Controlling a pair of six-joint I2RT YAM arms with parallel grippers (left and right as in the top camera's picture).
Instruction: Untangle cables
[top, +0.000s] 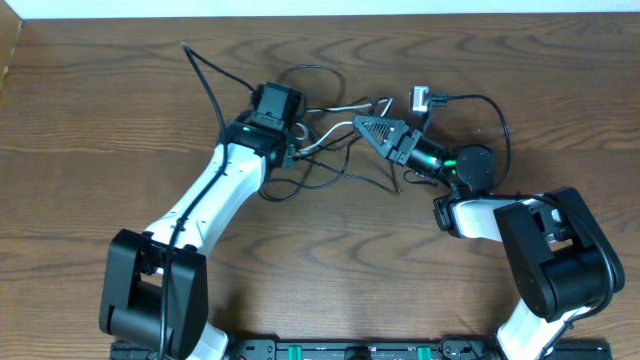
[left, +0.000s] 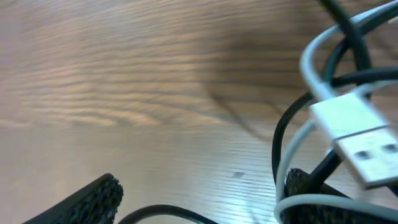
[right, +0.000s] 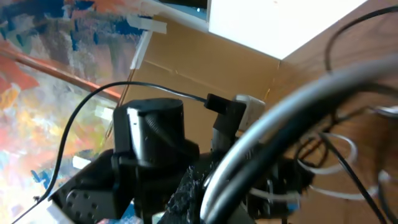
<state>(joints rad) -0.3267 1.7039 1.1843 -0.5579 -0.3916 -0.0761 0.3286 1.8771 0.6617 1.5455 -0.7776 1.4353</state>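
Two end effectors are down among the cords, folks! The left end effector (left: 199, 193) stands spread wide with nothing between its jaws. One textured pad (left: 93, 200) shows at 7 o'clock in the wrist view, the other sits low at 5 o'clock, and there is mostly bare wood between them. Just beside that 5 o'clock pad is a white USB plug (left: 357, 134), with black and white cords looping around it. Over to the right end effector (top: 363, 123): it is clamped fully together, tip aimed toward 9 o'clock, nose right at the tangle. A silver cord crosses its fingers (right: 193, 186) close to the wrist camera; whether it is pinched or merely draped, I cannot tell. The cables (top: 322, 138) lie knotted between the two arms, at 12 o'clock from the middle of the surface (top: 120, 120). Near the right end effector, at 1 o'clock, sits that arm's own wrist camera. A black cord arcs from it out toward 3 o'clock and curls back down by the right arm.
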